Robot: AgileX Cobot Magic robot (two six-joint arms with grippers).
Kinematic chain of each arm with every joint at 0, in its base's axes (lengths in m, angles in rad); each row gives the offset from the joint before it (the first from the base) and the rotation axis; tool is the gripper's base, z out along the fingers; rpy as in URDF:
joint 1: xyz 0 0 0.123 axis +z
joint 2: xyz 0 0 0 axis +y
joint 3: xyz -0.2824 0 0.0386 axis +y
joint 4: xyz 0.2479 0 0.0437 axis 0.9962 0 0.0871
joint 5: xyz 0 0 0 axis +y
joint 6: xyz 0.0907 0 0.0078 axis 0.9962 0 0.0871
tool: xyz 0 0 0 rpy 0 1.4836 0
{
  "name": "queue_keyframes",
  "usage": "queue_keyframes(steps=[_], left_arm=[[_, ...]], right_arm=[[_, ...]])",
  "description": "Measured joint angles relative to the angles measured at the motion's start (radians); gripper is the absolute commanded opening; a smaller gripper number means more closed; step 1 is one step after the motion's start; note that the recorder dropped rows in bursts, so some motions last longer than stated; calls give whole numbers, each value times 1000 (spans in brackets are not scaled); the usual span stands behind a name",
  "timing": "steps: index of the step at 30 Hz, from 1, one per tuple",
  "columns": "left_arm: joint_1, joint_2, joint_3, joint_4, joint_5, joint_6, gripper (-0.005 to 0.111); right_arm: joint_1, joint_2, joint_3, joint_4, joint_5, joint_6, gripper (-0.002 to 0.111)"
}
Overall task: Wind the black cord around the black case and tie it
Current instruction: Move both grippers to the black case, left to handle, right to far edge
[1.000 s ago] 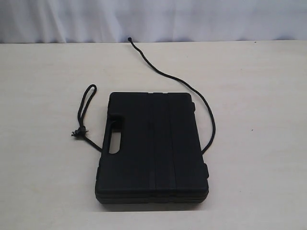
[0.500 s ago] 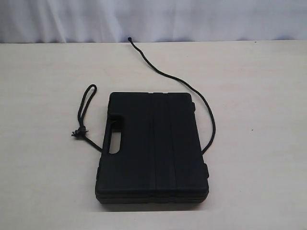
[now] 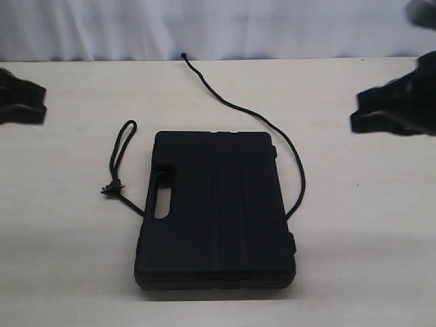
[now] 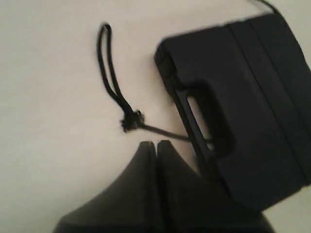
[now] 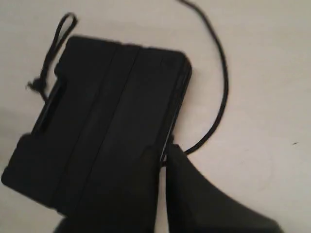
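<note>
left claw: clenched empty, thin black braided cord ahead
right claw: clenched empty, flat black plastic case below
cord: apparently under case, ready for wrapping

Soft, even light leaves the pale worktop bright, the case throws only a faint shadow at its near edge, and both wrist views are blurred.

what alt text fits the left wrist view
A flat matte black plastic case lies on a pale table, a thin black braided cord looped and knotted beside its handle. The shut left gripper points at the knot.
</note>
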Motion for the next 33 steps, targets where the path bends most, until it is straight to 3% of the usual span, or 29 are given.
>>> queue_keyframes(steps=[6,10,14,18,27,33], left_arm=[[-5,201,-2,-87,85,51,0],[-7,273,-2,-156,90,106,9],[-40,338,-4,-260,76,206,31],[-110,413,-5,-298,-14,216,42],[-144,660,-6,-401,-152,144,43],[-145,767,-7,-617,-152,347,43]], right_arm=[[352,181,-13,-218,-73,160,5],[487,313,-77,-329,-74,275,8],[516,417,-154,-343,-36,321,18],[515,460,-204,-347,6,330,29],[516,452,-211,-354,62,331,38],[516,450,-211,-354,79,331,38]])
